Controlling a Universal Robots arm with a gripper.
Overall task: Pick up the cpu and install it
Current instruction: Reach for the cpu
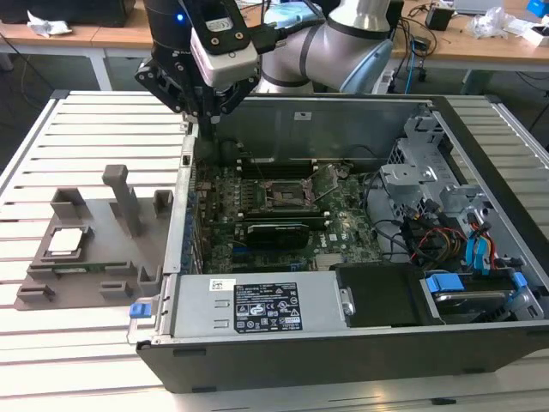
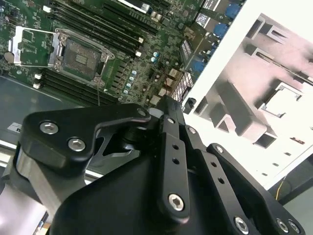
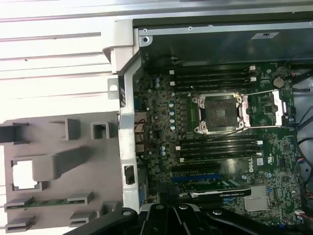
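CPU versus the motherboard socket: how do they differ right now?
The cpu is pale and silvery; the socket is dark. The cpu lies in the grey holder outside the case; the socket sits on the motherboard inside it, empty, its retention plate open. Both are square.

Table (image 1: 94, 129): white, slatted, with long ribs running across the exterior view. Directly on it:
- one open dark computer case (image 1: 343, 352), towards the exterior view's right
- one grey moulded fixture (image 1: 103, 257), just beside the case on the exterior view's left
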